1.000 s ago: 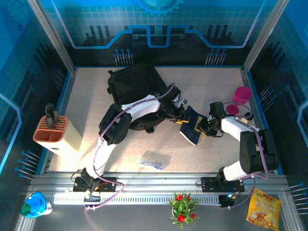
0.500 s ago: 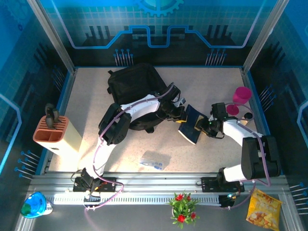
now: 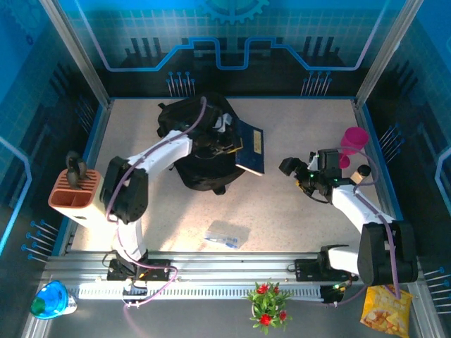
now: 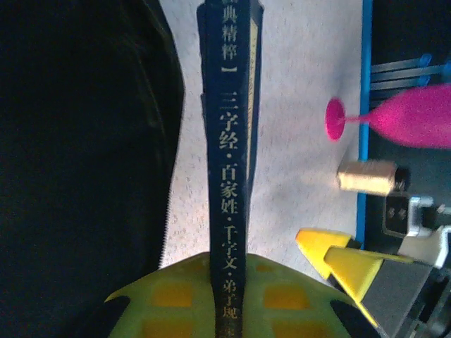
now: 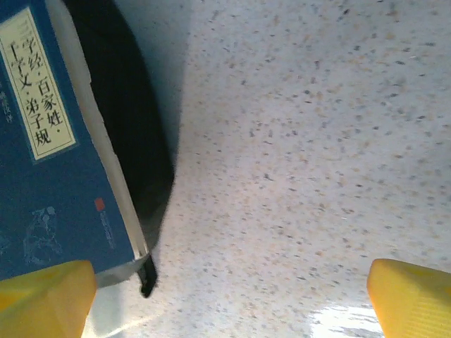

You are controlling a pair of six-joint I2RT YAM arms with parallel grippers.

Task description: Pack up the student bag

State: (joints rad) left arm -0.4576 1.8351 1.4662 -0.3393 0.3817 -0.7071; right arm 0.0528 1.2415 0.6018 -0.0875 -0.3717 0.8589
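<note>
Big picture first: a pale, speckled table [image 3: 303, 123], and the black student bag [image 3: 184, 120] slumped at its far side, left of centre. My left claw [image 3: 229, 144] is pinched tight on a dark-blue book [image 3: 251, 146], holding it at the bag's right edge. The gold spine reads 三字经·百家姓·千字文·弟子规. My right claw [image 3: 289, 169] hangs wide open off to the right, gripping nothing. Its camera catches the same four titles on the cover label.
</note>
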